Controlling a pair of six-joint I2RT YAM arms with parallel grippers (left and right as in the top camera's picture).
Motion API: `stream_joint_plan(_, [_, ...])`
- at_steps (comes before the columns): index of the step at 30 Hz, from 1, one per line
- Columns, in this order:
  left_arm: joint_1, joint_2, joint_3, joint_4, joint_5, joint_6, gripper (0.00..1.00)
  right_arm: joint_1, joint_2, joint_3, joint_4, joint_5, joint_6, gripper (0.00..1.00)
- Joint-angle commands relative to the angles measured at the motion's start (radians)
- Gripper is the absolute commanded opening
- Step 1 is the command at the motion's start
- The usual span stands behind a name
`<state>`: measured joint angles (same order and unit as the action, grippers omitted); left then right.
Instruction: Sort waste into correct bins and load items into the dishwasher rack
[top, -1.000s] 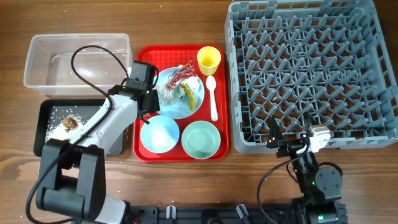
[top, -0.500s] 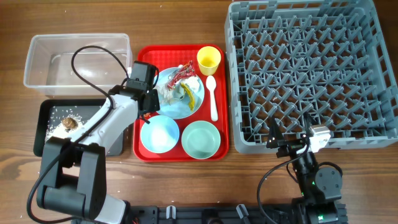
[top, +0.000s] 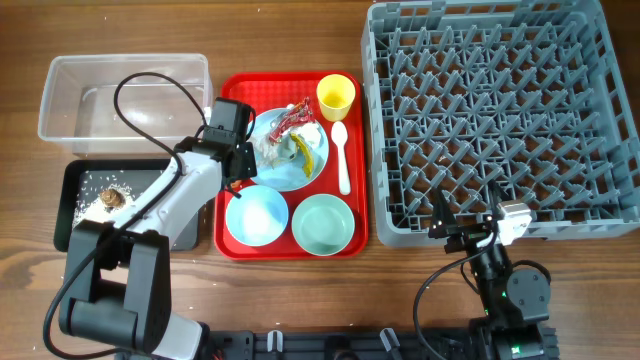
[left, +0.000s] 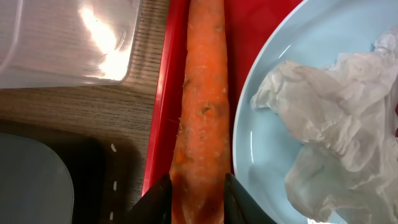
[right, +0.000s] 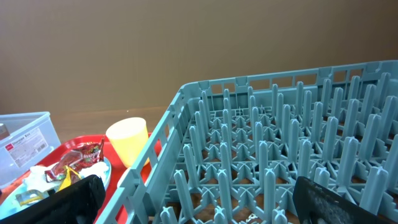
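Your left jaws gripped the carrot (left: 202, 93); your right jaws stood apart. Rice (top: 90, 186) lay in the black tray (top: 62, 212); the rack (top: 372, 130) held no dishes.

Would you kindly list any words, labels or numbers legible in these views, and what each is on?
Sticker on the clear tub: dark print beside a red patch, too blurred to read.
Red-silver wrapper: printed marks, too small to read.
Nothing else shows text.
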<state>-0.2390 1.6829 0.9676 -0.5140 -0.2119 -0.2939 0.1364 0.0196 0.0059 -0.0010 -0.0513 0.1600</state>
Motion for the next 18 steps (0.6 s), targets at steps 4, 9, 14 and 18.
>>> stream_joint_plan(4, [0.006,0.019,-0.022,-0.001,-0.010,-0.006,0.29,0.001,-0.002,-0.001,0.003,0.006,-0.002,1.00])
stream_joint_plan(9, [0.006,0.019,-0.033,0.010,-0.010,-0.005,0.30,0.001,-0.002,-0.001,0.003,0.006,-0.002,1.00])
stream_joint_plan(14, [0.006,0.019,-0.063,0.029,-0.010,-0.006,0.33,0.001,-0.002,-0.001,0.003,0.006,-0.002,1.00])
stream_joint_plan(18, [0.006,0.019,-0.065,0.030,-0.010,-0.006,0.33,0.001,-0.002,-0.001,0.003,0.006,-0.002,1.00])
